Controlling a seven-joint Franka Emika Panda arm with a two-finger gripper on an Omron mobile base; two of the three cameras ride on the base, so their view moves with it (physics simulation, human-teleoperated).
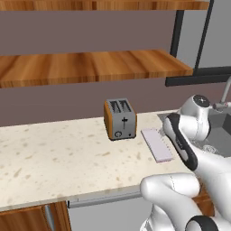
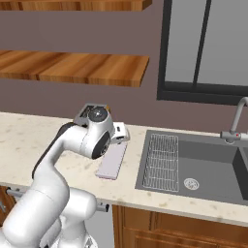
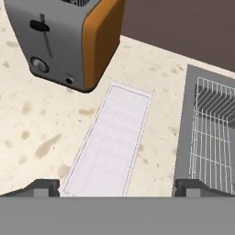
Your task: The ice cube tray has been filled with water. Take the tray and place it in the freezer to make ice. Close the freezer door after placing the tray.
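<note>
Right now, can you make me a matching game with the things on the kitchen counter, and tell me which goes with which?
Things:
1. toaster
2. ice cube tray
3. wire rack
4. gripper

Descriptions:
A. lies inside the grey sink
B. open, hovering above the tray
C. steel with orange sides, standing upright
D. pale and flat on the counter, between toaster and sink

Pairs: 1-C, 2-D, 3-A, 4-B
</note>
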